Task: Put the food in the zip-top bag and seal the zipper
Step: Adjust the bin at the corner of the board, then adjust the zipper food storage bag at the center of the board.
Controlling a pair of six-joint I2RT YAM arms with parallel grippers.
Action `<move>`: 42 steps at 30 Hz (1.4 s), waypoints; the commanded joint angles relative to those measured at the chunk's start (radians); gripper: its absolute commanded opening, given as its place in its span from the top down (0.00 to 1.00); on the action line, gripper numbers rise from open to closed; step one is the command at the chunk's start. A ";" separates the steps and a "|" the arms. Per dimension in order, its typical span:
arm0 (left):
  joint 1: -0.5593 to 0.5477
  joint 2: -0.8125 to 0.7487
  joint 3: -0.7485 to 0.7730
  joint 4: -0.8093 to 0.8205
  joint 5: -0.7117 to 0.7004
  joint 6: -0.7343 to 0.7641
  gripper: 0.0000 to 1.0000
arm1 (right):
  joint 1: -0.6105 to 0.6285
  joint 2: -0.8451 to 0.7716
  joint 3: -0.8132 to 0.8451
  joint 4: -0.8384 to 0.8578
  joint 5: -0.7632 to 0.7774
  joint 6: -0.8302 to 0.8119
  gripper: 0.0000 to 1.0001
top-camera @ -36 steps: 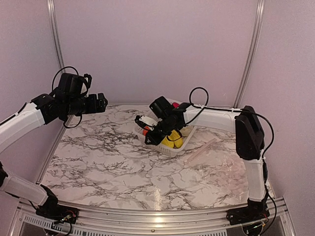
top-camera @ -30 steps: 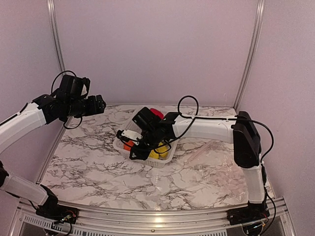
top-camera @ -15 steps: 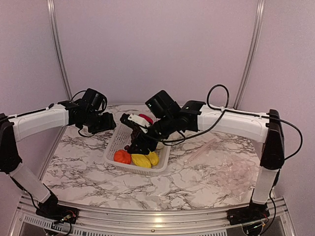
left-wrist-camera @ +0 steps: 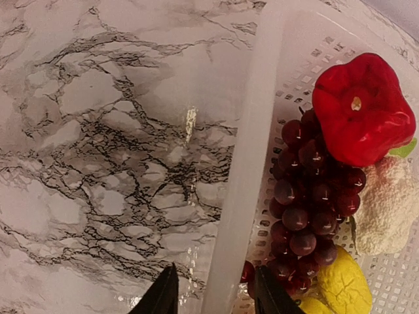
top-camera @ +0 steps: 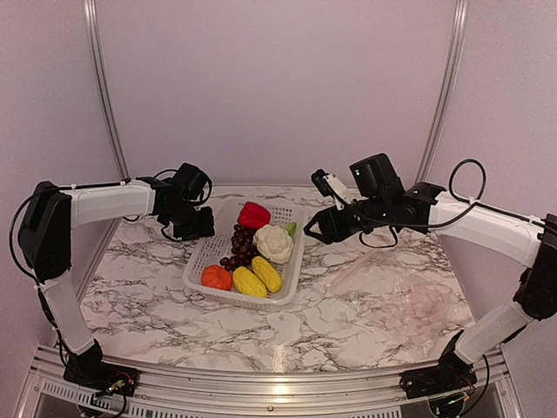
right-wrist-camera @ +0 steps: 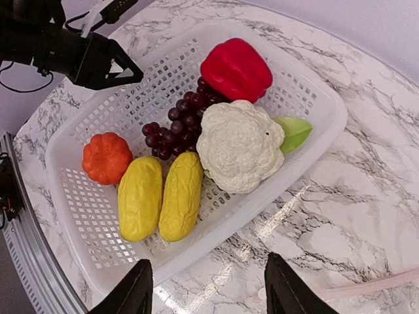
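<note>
The food lies in a white perforated basket [top-camera: 198,266]: red pepper [top-camera: 254,214], cauliflower [top-camera: 273,243], grapes [top-camera: 237,248], orange fruit [top-camera: 216,277] and two yellow pieces [top-camera: 258,279]. My left gripper [left-wrist-camera: 213,297] stands astride the basket's left rim [left-wrist-camera: 242,183], a gap showing on both sides, grapes [left-wrist-camera: 308,196] just inside. My right gripper [right-wrist-camera: 209,291] hangs open and empty over the table beside the basket's right rim [right-wrist-camera: 314,140]. The clear zip-top bag [top-camera: 418,300] lies flat to the right, its pale zipper [top-camera: 357,261] toward the basket.
Aluminium rails and lilac walls close in the marble table at the back and sides. The right arm's cable loops above its forearm. A green leaf [right-wrist-camera: 294,131] sticks out beside the cauliflower [right-wrist-camera: 239,144].
The right gripper dragged the basket left and forward, let go, opened and drew back to the right. The left arm came down to the basket's left rim, its jaws narrowing.
</note>
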 commanded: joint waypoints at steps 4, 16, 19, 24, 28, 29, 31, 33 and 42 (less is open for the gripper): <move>-0.001 0.022 0.005 -0.035 -0.022 -0.016 0.71 | -0.136 -0.148 -0.163 -0.016 0.117 0.137 0.45; 0.056 -0.097 -0.159 -0.025 -0.047 -0.027 0.87 | -0.260 -0.115 -0.332 -0.078 0.194 0.326 0.41; 0.080 -0.136 -0.197 -0.018 -0.060 0.015 0.87 | -0.261 -0.094 -0.342 -0.070 0.199 0.362 0.36; 0.111 -0.158 -0.204 -0.019 -0.087 0.122 0.87 | -0.265 -0.022 -0.353 -0.043 0.203 0.401 0.31; 0.152 -0.167 -0.188 -0.033 -0.091 0.161 0.73 | -0.298 0.056 -0.337 0.020 0.238 0.458 0.30; 0.161 -0.169 -0.180 -0.038 -0.083 0.169 0.63 | -0.308 0.078 -0.320 0.019 0.261 0.485 0.29; 0.162 -0.178 -0.161 -0.052 -0.075 0.180 0.45 | -0.313 0.134 -0.258 0.005 0.319 0.534 0.27; 0.163 -0.190 -0.150 -0.066 -0.075 0.177 0.38 | -0.313 0.186 -0.200 -0.006 0.346 0.559 0.26; 0.162 -0.287 -0.116 -0.100 -0.052 0.142 0.36 | -0.313 0.418 -0.044 -0.036 0.280 0.617 0.31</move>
